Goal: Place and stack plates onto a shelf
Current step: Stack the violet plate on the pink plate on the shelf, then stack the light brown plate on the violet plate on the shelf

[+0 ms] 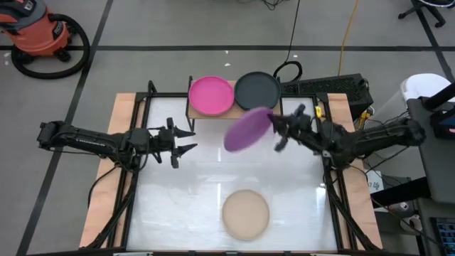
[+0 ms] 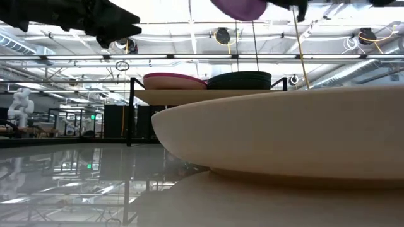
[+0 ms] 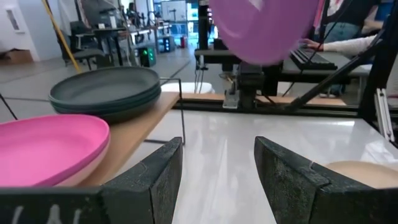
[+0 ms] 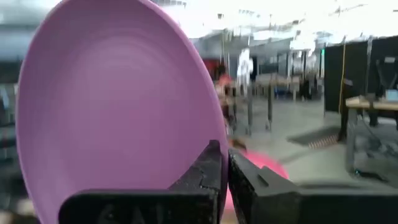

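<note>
A purple plate (image 1: 247,130) hangs in the air above the table's middle, just in front of the shelf (image 1: 245,110); my right gripper (image 1: 274,129) is shut on it. It also shows in the low view as the purple plate (image 2: 240,7) and in the left wrist view as the purple plate (image 3: 267,28). On the shelf board rest a magenta plate (image 1: 211,94) and a stack of dark plates (image 1: 257,90). A beige plate (image 1: 246,213) lies flat on the table near its near edge. My left gripper (image 1: 186,141) hovers open at the table's left, touching nothing. My right gripper pinches the purple plate's rim (image 4: 202,146) between its two fingers, on the edge that faces the table's right. The fingers reach in roughly level from the right. The plate is lifted clear and tilted, its hollow face toward the wrist camera.
The shelf stands at the table's far edge on thin black legs (image 2: 131,110), about two plates wide, both spots occupied. Black frame bars (image 1: 138,163) run along the table's left and right sides. The white surface between the beige plate and the shelf is free.
</note>
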